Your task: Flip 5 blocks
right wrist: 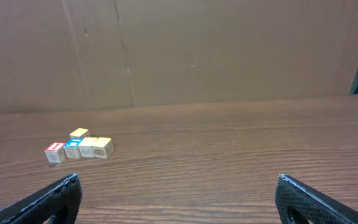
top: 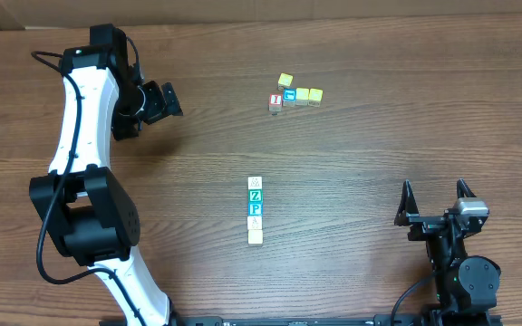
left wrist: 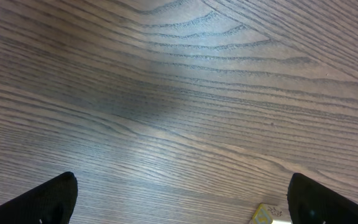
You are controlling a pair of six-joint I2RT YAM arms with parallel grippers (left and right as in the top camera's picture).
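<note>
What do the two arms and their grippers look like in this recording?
The left arm has white curved links and black joints, with a black cable looping beside it. The right arm is mostly black. Both the left gripper and right gripper have black fingers.

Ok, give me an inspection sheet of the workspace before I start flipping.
Surface: wooden table, bare grain, no spills seen.
Job's things: five blocks in one touching column mid-table, Z and P faces up.
Clutter: cluster of five other cubes at the far side, one red-faced.
Grippers: left gripper open, empty, far left; right gripper open, empty, near right.
Cables: black cable looped along left arm, off the blocks.
Surroundings: cardboard wall behind table.
</note>
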